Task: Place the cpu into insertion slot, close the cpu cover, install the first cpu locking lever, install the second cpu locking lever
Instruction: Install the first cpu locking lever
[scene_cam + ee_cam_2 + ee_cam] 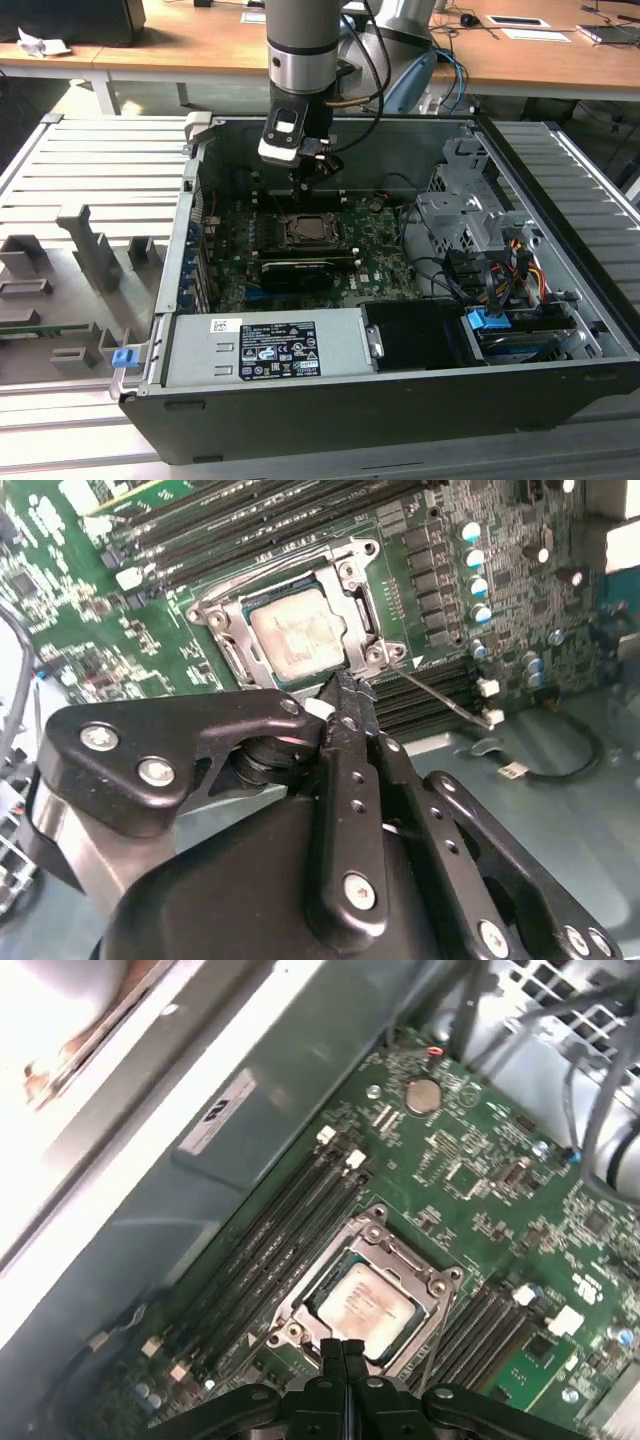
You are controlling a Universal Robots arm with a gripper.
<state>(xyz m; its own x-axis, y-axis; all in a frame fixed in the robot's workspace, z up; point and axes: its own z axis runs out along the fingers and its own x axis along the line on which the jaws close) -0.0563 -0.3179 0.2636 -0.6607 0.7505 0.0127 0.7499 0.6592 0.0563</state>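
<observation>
Cpu (362, 1303): we see it seated in the slot (437, 1282), cover (350, 588) closed flat over it. Gripper (343, 1348): fingers pressed together, grasping nothing, just beside the socket's edge.

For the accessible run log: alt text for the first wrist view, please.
The cpu sits in the insertion slot with the cpu cover closed around it, on a green motherboard. The shut gripper hangs just beside the socket's edge. Black memory slots run alongside, next to the grey case wall.
</observation>
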